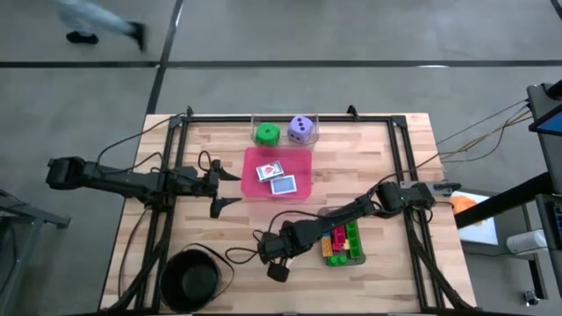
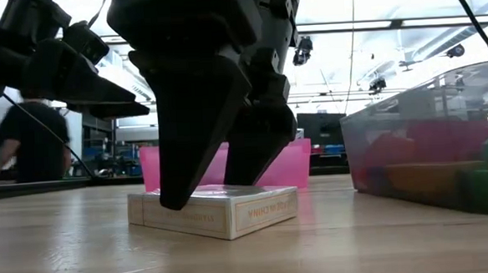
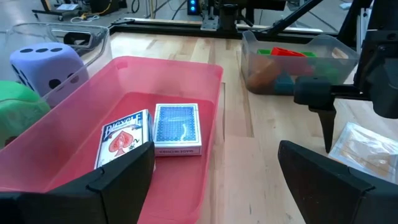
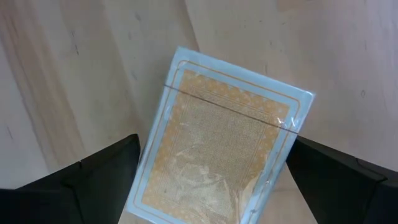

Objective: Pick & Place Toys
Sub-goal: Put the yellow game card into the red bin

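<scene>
Orange-backed and wrapped in clear film, a card pack [image 4: 217,149] lies flat on the wooden table [image 1: 386,167], and the right gripper [image 4: 205,186] hangs directly over it with its two dark fingers spread wide, one on each side of the pack. From table height the fingertips reach down to the pack's top edges, though whether they touch it cannot be told. In the overhead picture this gripper sits near the front of the table, just beside a grey tray [image 1: 344,256] holding the small red, green and yellow bricks [image 1: 341,242]. The left gripper [image 1: 230,190] hovers at the left edge of a pink tray [image 1: 303,155] in the middle of the table, its fingers apart and holding nothing. Inside the pink tray lie two more card packs [image 3: 153,134] side by side, one showing a red spade design, the other a blue back. Behind the pink tray, a clear tray [image 1: 313,132] holds a green die [image 1: 267,134] and a purple die [image 1: 301,129]. A black round bowl [image 1: 191,277] sits at the front left corner.
</scene>
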`<state>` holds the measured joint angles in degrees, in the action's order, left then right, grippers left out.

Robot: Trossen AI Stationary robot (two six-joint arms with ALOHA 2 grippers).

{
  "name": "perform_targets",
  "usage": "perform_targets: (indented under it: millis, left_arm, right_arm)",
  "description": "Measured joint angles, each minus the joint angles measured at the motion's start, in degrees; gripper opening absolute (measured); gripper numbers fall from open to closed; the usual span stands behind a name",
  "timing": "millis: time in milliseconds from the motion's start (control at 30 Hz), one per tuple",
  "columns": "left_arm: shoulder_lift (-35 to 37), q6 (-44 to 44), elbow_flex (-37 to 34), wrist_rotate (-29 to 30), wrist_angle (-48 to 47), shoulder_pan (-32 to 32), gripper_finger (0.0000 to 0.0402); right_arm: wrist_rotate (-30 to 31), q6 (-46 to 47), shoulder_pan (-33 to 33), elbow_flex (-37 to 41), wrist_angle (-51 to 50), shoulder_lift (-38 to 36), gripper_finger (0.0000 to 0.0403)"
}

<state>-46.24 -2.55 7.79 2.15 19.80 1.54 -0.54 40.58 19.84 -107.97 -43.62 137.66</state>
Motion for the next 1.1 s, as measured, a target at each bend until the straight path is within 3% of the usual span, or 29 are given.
perform_targets:
  millis: [400,633,1100]
  left_arm:
    - [0.0,-0.02,0.0,0.0,0.03,-0.02,0.0342]
    - [0.0,-0.02,0.0,0.0,0.03,-0.02,0.0342]
    - [0.0,-0.04,0.0,0.02,-0.02,-0.07,0.0342]
  right_arm:
    - [3.3,1.05,0.04,-0.04,-0.47,0.87,0.0389]
    - [3.97,0.35,-0.09,-0.32,-1.46,0.97,0.0301]
    - [5.16,-6.38,-0.11,-0.2,-1.01,-1.15,0.0299]
